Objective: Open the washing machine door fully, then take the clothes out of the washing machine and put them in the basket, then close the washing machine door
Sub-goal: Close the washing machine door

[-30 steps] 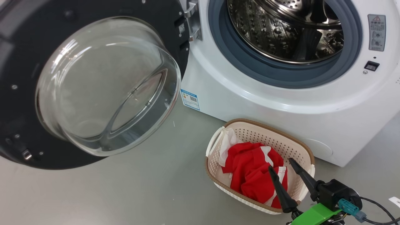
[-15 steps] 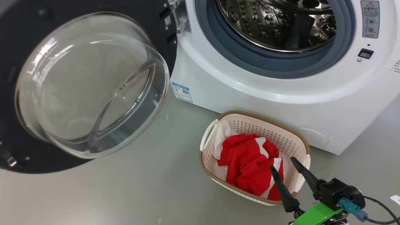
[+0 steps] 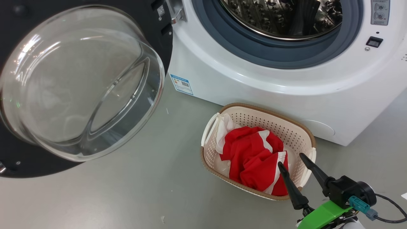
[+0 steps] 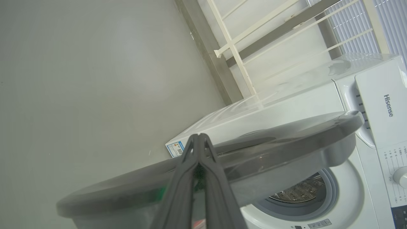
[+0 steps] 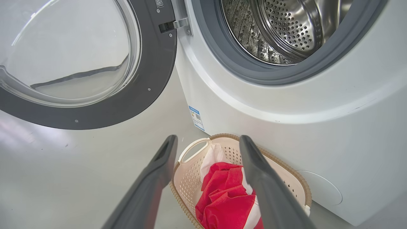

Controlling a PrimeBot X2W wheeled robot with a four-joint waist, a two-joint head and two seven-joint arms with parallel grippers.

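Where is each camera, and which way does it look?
Head view: on the head, looking down at the open door, washer and basket of clothes; right gripper low right.
Left wrist view: on that wrist, looking along the shut left gripper at the door's edge.
Right wrist view: on that wrist, looking between open fingers into the basket.
Head and right wrist views share basket and clothes.

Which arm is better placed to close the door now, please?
Left, probably: the left fingers, shut, sit by the door's outer face, while the right fingers hang open by the basket.
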